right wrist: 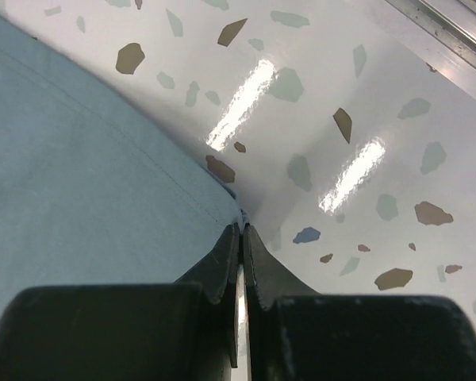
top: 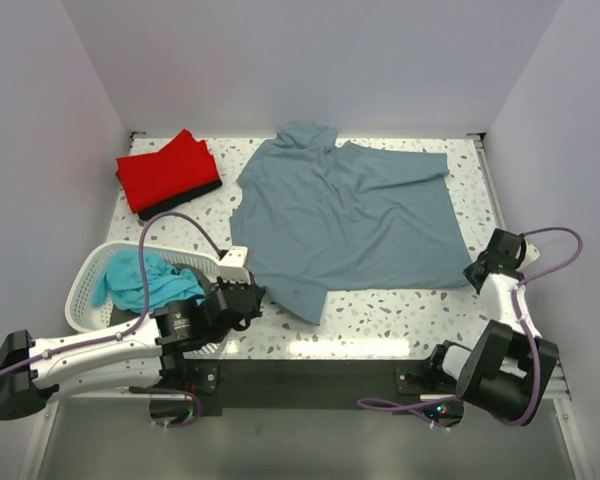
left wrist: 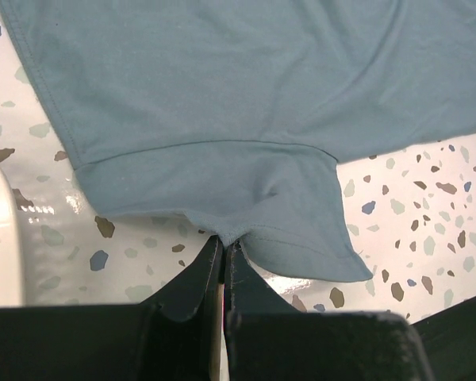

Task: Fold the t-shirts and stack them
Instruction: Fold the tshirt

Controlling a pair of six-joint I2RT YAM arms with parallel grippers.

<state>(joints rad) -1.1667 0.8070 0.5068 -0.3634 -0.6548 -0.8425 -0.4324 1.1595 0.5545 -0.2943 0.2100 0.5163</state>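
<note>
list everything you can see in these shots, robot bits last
table: one, white with coloured speckles, under everything
grey-blue t-shirt: one, slate grey-blue, spread across the middle of the table
red t-shirt: one, bright red, folded, far left corner
black t-shirt: one, black, beneath the red t-shirt, only its edge showing
basket: one, white lattice, near left of the table
teal t-shirt: one, teal, bunched inside the basket
cables: two, purple, one looping off each arm
left gripper: one, black, shut on the grey-blue t-shirt's near left edge
right gripper: one, black, shut on the same shirt's near right corner
</note>
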